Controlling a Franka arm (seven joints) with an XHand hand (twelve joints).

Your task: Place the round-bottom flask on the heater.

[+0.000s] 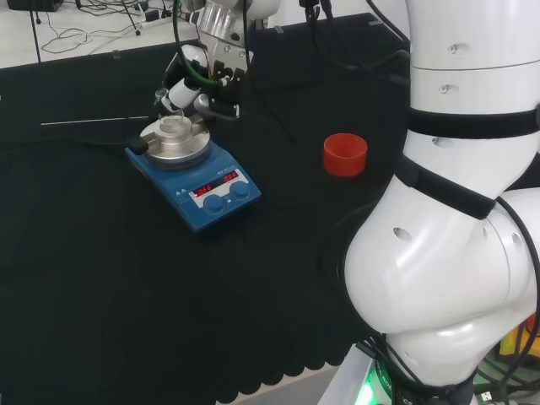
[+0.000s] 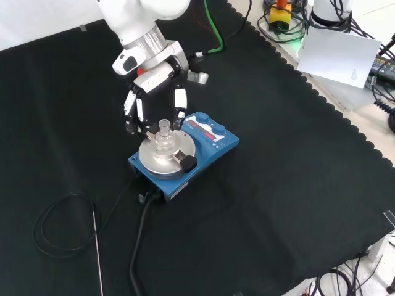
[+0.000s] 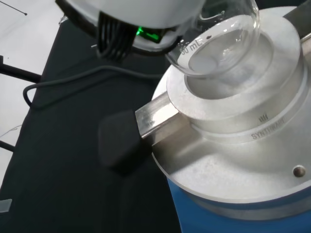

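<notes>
The clear round-bottom flask [image 2: 164, 139] is held with its bulb just above the well of the round metal block [image 2: 154, 161] on the blue heater [image 2: 213, 145]. In the wrist view the glass bulb [image 3: 218, 43] hangs just above the block's recess [image 3: 233, 160]. The hand [image 2: 154, 77] hangs just above and behind the flask, its fingers [image 2: 179, 102] holding it by the neck. From the head view the hand [image 1: 198, 89] hovers over the flask [image 1: 175, 126] and the heater [image 1: 211, 190].
A red ribbed ring [image 1: 345, 154] lies on the cloth to the heater's right in the head view. A thin metal rod [image 2: 97, 246] and a looped black cable [image 2: 55, 228] lie near the heater. A black knob [image 3: 121, 141] sticks out from the block.
</notes>
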